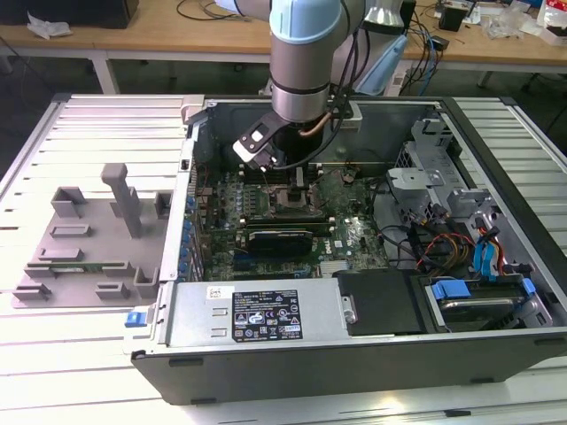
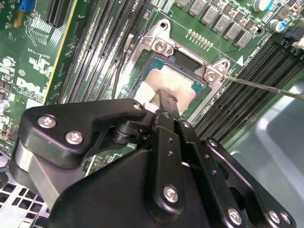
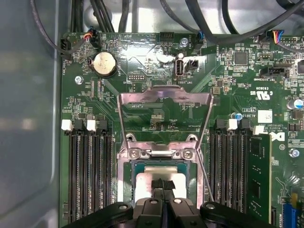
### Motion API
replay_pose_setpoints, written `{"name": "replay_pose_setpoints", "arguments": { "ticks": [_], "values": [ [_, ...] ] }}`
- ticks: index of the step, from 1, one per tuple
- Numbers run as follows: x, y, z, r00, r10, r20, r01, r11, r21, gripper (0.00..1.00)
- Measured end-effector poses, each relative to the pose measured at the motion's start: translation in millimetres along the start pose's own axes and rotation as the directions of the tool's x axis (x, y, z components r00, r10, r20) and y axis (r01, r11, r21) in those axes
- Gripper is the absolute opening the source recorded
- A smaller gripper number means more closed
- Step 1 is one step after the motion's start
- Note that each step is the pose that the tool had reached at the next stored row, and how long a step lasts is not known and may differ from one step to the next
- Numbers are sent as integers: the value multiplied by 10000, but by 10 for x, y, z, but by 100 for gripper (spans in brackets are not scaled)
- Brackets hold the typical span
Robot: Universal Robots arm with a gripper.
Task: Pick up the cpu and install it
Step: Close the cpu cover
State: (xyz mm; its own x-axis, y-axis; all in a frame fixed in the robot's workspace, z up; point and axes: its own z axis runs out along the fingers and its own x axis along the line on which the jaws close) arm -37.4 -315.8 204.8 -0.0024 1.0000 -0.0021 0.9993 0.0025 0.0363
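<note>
The cpu [image 3: 145, 185] is a small, thin, stiff square with a smooth metal top. I judge it light but slippery, and fragile on its underside and corners. A hold is best taken on two opposite edges of the green rim, not on the flat top, and it should be kept level. It lies flat inside the socket [image 3: 156, 153] on the motherboard [image 3: 142, 71], and in the second wrist view the cpu [image 2: 173, 80] looks seated within the metal frame. The load plate [image 3: 164, 111] stands folded open behind the socket and the thin lever [image 2: 266, 86] is swung out, so the cpu is not yet clamped down. The hand [image 3: 164, 184] is directly over the cpu, its tips at the middle of the metal top; whether they touch it I cannot tell. The two fingers are pressed together with no gap and nothing is between them, so the hand has hold of nothing. In the exterior view the hand [image 1: 297, 181] reaches down into the open computer case [image 1: 354, 354], which lies on the worktop [image 1: 89, 124]
</note>
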Motion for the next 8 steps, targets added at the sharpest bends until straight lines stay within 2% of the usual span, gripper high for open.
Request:
{"name": "replay_pose_setpoints", "arguments": {
  "ticks": [6,7,8],
  "values": [
    [0,-1,22,10000,0,0,0,10000,0,11],
    [1,1,8,10000,0,-10,0,10000,-7,11],
    [4,4,-34,10000,1,-20,-1,10000,-12,11]
  ]
}}
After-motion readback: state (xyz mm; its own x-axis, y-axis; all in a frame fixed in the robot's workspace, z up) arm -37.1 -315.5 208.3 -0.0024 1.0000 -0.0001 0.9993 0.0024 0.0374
